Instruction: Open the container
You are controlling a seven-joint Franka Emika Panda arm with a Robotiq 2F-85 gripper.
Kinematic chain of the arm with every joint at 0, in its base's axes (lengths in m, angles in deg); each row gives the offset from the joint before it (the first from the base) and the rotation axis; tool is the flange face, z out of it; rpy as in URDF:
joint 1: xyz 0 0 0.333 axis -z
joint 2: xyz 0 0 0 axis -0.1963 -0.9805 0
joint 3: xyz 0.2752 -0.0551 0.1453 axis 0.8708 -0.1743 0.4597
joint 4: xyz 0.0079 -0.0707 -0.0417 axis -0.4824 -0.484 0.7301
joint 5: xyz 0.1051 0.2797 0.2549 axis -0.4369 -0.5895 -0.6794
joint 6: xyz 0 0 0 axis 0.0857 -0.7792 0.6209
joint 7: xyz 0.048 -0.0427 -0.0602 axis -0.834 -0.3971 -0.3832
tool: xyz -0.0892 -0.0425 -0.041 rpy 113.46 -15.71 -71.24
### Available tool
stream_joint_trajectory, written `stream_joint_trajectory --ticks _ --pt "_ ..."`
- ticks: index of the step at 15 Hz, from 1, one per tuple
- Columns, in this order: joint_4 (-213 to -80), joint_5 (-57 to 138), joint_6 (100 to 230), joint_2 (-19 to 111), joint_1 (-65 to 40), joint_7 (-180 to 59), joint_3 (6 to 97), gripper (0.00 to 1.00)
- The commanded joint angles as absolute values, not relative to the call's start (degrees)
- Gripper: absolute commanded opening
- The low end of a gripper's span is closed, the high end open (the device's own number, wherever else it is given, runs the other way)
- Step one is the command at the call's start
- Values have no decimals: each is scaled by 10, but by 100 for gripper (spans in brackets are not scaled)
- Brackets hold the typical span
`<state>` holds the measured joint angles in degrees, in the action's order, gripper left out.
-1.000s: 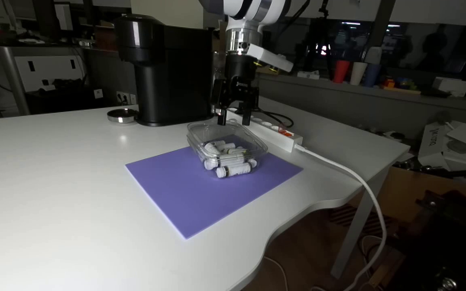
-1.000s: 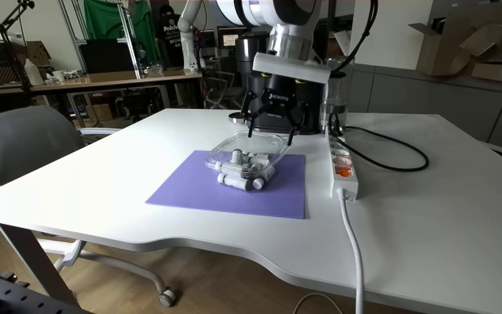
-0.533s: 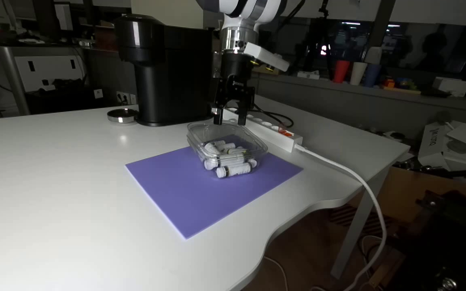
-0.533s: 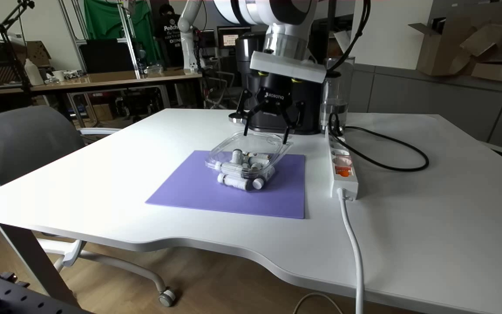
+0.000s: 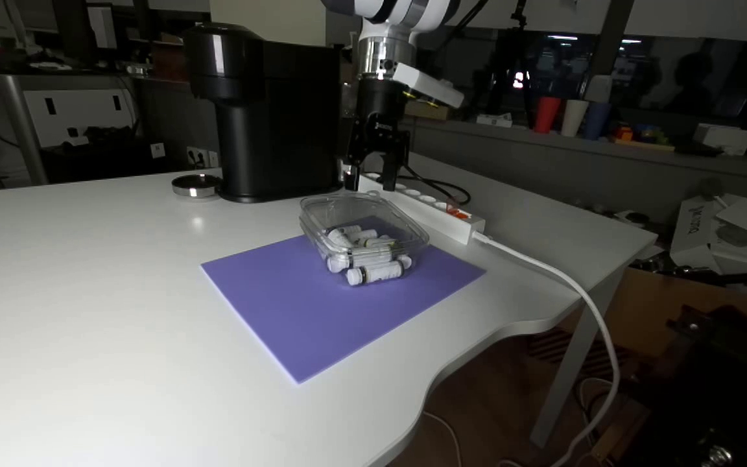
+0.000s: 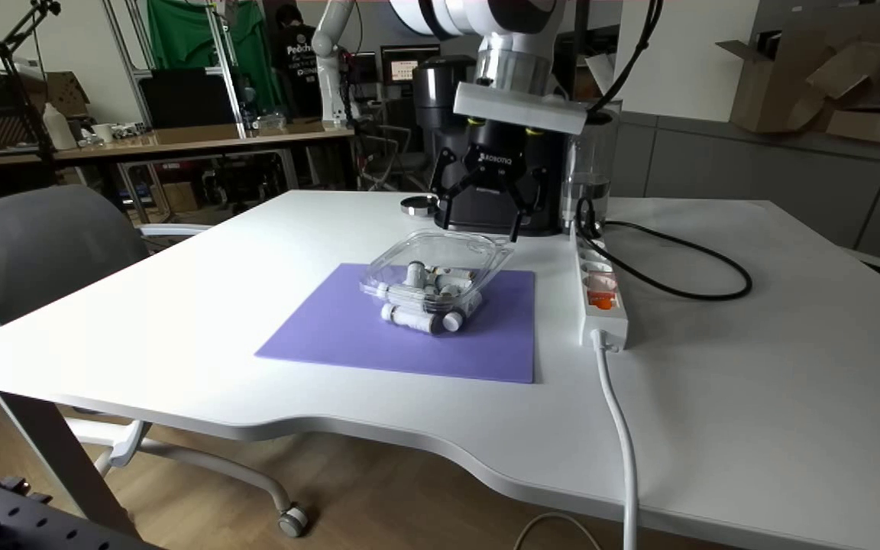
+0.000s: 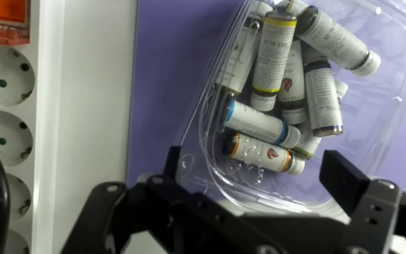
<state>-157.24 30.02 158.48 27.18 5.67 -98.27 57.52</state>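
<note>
I have the gripper (image 5: 371,184) pointing down, near the far rim of the container (image 6: 444,250) in both exterior views. Fingers (image 7: 344,180) spread wide, nothing gripped. Container is clear and sits on the purple mat (image 5: 292,311); vials (image 7: 275,56) lie jumbled inside it. Whether it is lidded, I cannot tell. Power strip (image 6: 605,319) lies beside the mat, apart from it.

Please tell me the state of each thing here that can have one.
Gripper: open, holding nothing.
Container: loaded; looks closed, though clear plastic makes this hard to confirm.
Bottles: lying in a pile, capped where their tops show.
Power strip: white cord attached; on or off unclear.
Coffee machine: on or off unclear.
</note>
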Motion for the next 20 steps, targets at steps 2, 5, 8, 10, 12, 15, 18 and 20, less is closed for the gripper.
stream_joint_trajectory --ticks 2,5,8,10,12,15,18,20 --pt "-1560 302 1585 262 54 -978 571 100" --pt "-1548 304 1588 248 53 -973 568 100" --pt "-1544 303 1607 238 49 -967 569 100" --pt "-1544 303 1613 235 49 -969 573 100" --pt "-1546 303 1619 236 49 -972 577 100" --pt "-1550 304 1628 241 48 -977 582 100" --pt "-1553 302 1634 246 48 -985 591 100" --pt "-1553 299 1632 246 50 -990 596 100"
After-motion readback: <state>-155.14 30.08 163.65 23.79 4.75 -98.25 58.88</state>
